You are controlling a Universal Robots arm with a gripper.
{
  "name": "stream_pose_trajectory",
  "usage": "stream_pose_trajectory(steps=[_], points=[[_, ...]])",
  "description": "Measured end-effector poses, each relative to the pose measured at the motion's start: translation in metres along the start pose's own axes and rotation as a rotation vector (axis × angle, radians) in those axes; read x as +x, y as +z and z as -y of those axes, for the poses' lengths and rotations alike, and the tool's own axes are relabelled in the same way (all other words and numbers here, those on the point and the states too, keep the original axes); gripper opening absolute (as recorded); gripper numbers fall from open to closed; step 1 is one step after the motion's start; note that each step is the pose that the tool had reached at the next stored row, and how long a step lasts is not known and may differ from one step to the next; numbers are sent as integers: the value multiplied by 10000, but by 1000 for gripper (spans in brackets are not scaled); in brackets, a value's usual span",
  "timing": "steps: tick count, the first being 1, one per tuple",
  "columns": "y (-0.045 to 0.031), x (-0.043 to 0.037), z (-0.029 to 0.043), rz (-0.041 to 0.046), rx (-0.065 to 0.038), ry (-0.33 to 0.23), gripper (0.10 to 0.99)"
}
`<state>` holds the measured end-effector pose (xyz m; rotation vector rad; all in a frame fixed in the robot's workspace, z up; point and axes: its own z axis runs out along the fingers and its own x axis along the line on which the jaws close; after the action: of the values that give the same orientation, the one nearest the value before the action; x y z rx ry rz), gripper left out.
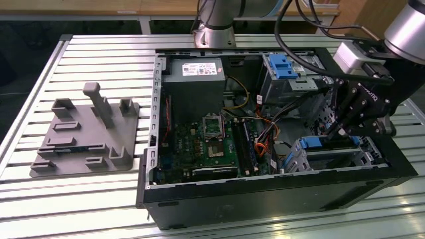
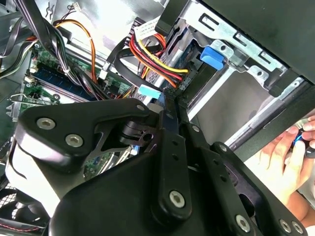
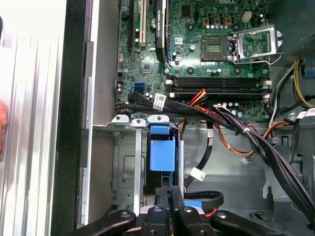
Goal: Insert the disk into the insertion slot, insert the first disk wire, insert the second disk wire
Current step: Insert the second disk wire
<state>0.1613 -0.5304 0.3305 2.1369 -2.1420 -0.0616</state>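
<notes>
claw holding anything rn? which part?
The claw is nearly shut with fingertips just below the blue caddy of the disk; whether it pinches anything cannot be told.

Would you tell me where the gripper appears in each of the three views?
Exterior view: gripper at the exterior view's right, above the disk.
First wrist view: gripper beside the disk.
Second wrist view: gripper before the red-yellow wires.
Shared landmark: green motherboard.

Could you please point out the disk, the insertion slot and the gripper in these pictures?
the disk [image 3: 162,155]: first wrist view, on its blue caddy face.
the insertion slot [image 1: 300,160]: exterior view, on the silver cage wall.
the gripper [image 3: 170,189]: first wrist view, at its fingertips.
</notes>
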Motion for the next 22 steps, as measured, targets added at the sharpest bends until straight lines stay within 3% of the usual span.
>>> stream_pose_trajectory(steps=[10, 13, 18, 22], points=[[23, 5, 2, -1, 0, 0, 145], [-10, 7, -2, 1, 1, 0, 153], [-41, 8, -6, 3, 2, 0, 337], [-81, -11, -14, -3, 8, 1, 337]])
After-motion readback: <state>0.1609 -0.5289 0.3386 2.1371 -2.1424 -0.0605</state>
